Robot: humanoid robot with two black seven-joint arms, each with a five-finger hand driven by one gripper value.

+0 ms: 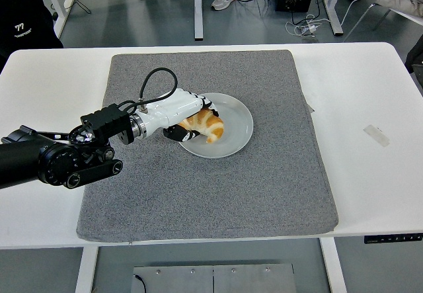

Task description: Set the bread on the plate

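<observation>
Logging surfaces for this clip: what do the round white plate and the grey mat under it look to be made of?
The round white plate looks like glazed ceramic or hard plastic: smooth, with a soft sheen along its rim; which one cannot be told. The grey rectangular mat looks like felt or low-pile carpet: a matt, speckled, fibrous surface with no shine.

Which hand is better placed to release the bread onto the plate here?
Left. The left hand already grips the bread over the plate; the right arm is not in view.

Left hand (pixel 182 116) around the bread (pixel 206 125) over the white plate (pixel 234 137) on grey mat (pixel 264 187).
</observation>
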